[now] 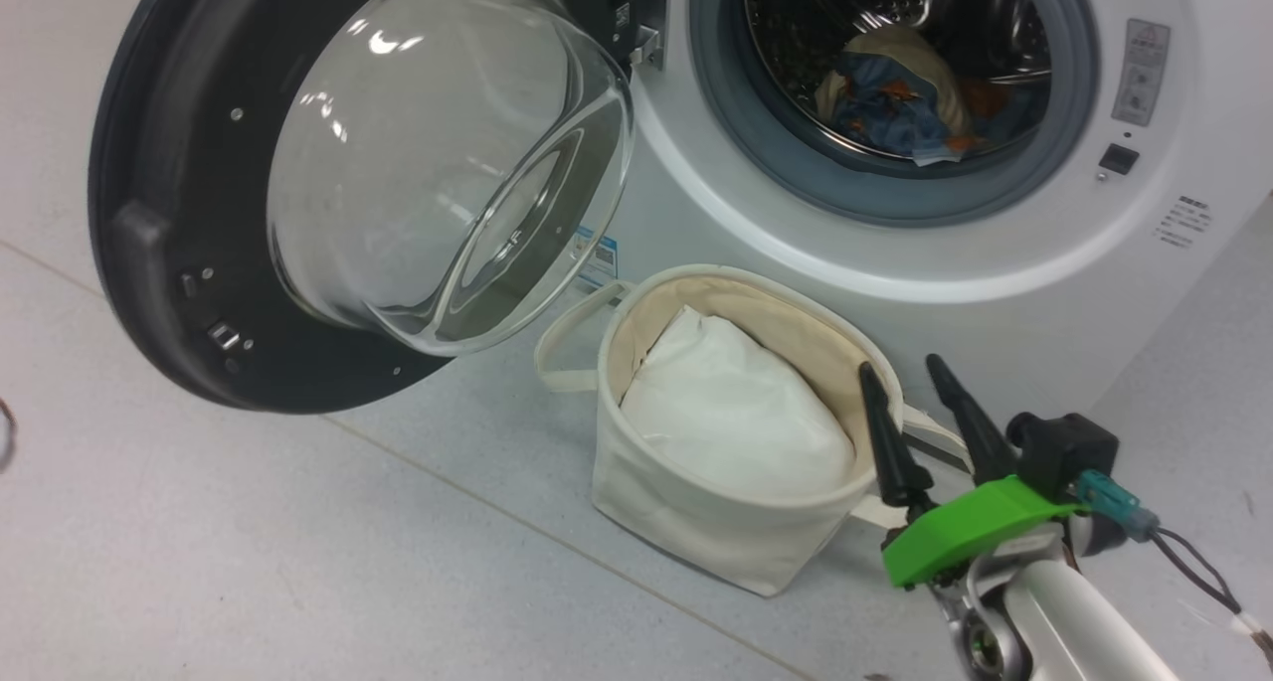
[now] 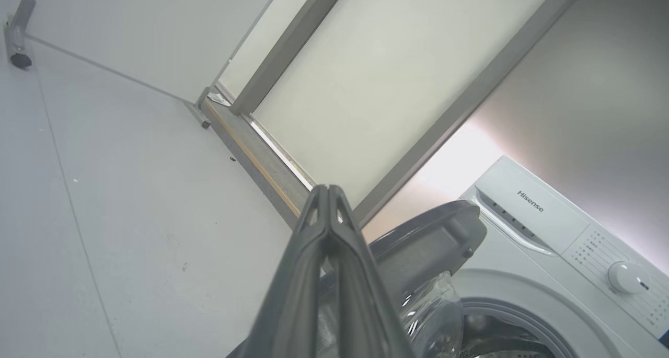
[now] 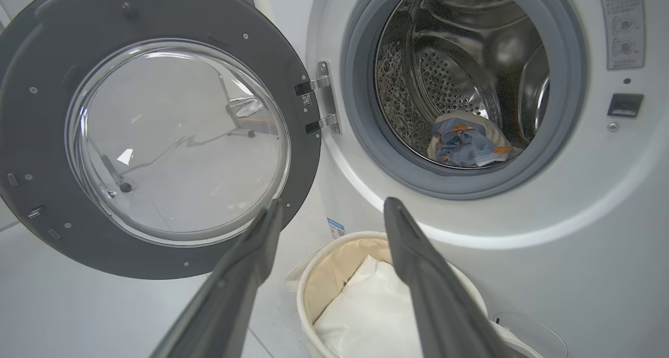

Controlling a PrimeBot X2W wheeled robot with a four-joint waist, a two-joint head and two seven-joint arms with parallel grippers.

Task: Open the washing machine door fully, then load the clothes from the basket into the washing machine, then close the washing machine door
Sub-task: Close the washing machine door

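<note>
While left end effector sits shut, seemingly empty, right gapes

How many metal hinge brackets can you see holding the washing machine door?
2. An upper hinge bracket and a lower hinge bracket, stacked between the washing machine door and the grey gasket.

The clothes are blue and orange, basket cream (padding white).

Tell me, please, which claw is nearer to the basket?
Right. The right claw hangs open beside the basket; the left claw, shut, is over by the washing machine door, away from it.
</note>
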